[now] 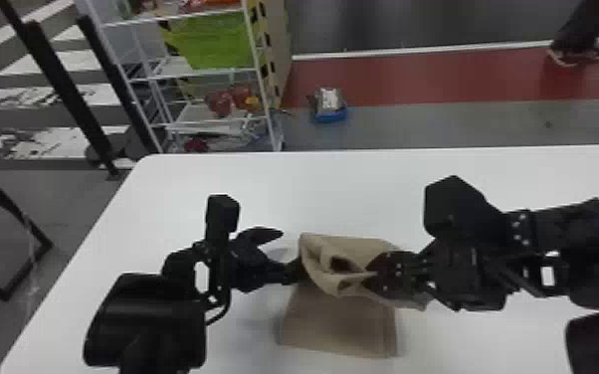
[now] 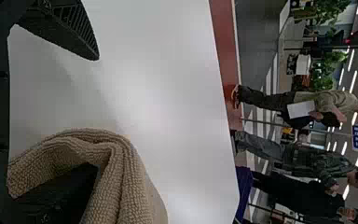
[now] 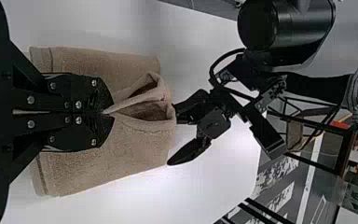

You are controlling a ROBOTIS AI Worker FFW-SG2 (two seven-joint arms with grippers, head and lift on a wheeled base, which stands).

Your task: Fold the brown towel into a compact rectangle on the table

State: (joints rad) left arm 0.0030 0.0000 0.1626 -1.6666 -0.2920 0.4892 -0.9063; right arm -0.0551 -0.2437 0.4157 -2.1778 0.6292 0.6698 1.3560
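While the right tool (image 3: pixel 107 112) pinches a fold of the brown towel (image 1: pixel 341 328), the left tool (image 1: pixel 292 252) sits wide, one finger inside the loop.
Towel's on the counter (image 1: pixel 204 174), well in from the left edge. Probably light, floppy; grip doubled edges. Inserted fingertip hidden, inner layers unclear.

The towel (image 1: pixel 341 323), toward the tabletop's near edge, is thick brown cloth, matt, with a rough, nubbly pile. The tabletop (image 1: pixel 273 189) is smooth and white, with a soft sheen. The left gripper (image 1: pixel 292 252) is matt black, one finger (image 2: pixel 70 28) ridged; the right gripper (image 1: pixel 370 276) is dark too, dotted with shiny metal screws. Beyond the tabletop's far left corner, a white rack (image 1: pixel 204 72) looks like painted metal, its green bin (image 1: pixel 216 42) like plastic.
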